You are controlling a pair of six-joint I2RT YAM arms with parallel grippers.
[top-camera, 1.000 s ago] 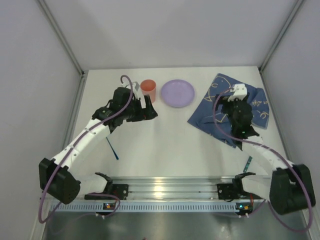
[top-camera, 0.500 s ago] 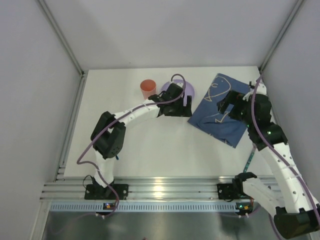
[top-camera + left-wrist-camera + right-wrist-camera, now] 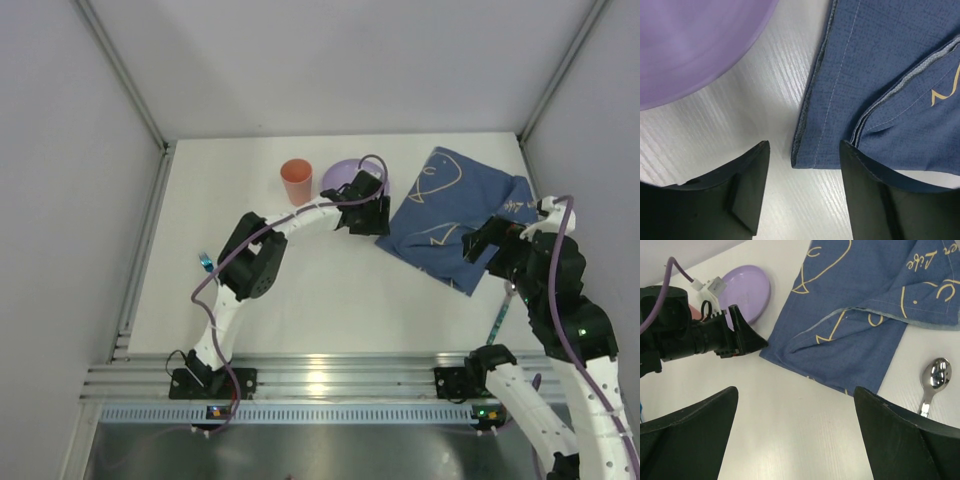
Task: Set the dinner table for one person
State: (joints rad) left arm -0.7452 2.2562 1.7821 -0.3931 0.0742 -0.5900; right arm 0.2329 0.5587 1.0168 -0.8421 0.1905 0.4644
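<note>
The white dinner table runs from the two arm bases to the back wall. On its near right lies one spoon, just beside the near edge of the one blue cloth. The right gripper hangs above that spot, jaws spread wide, holding nothing. One small blue thing lies at the left edge; I can't tell what it is. Further back, the left gripper is down at the table, its fingers apart on either side of the cloth's corner and not pinching it. Beyond it sit one purple plate and one orange cup.
</note>
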